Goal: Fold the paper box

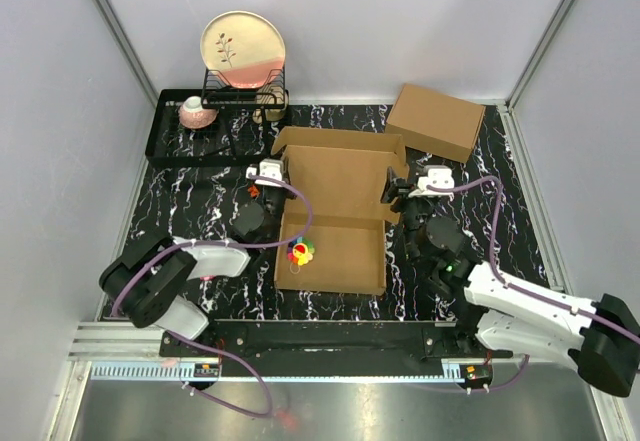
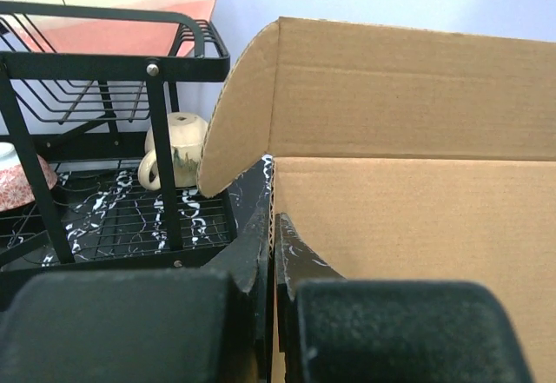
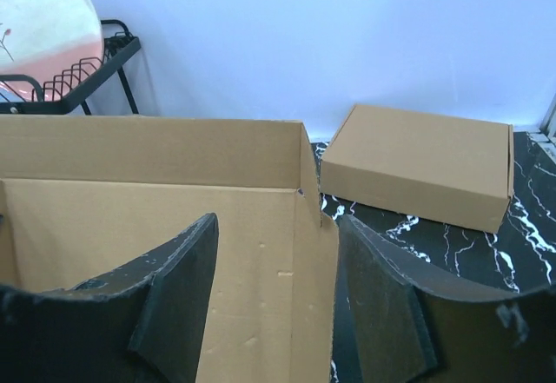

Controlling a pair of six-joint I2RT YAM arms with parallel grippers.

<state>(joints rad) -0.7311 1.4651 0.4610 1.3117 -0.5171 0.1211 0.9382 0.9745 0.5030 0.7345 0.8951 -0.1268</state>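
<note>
Nearest you, small stickers (image 1: 205,369) on the rail by the arm bases are too small to read; nothing else here carries writing you can make out.

Your left gripper (image 2: 271,300) sits at the left side of the paper box (image 1: 340,196); its two black pads are drawn almost together, with the thin edge of the box's left wall running down between them, so read it as pinching that wall. Your right gripper (image 3: 276,227) is at the opposite side; its fingers (image 3: 174,296) are spread wide, and the box's right edge lies in the gap between them, though you cannot tell whether either finger touches it.

The box itself lies in the middle of the marbled black table (image 1: 200,201), between the two grippers and partly formed; the far wall stands upright with its corner flaps (image 2: 234,114) curling inward, while the near panel lies flat toward the bases. A small multicoloured toy (image 1: 300,252) rests on that near panel by its left edge.

Farther off to the right, a made-up brown box (image 1: 436,121) sits closed and close behind the right back corner of the one you hold. At far left a black wire rack (image 1: 175,146) holds a pinkish cup (image 1: 197,113), a cream mug (image 2: 174,150) and an upright plate (image 1: 243,49); the plate bears a painted sprig, not lettering.
</note>
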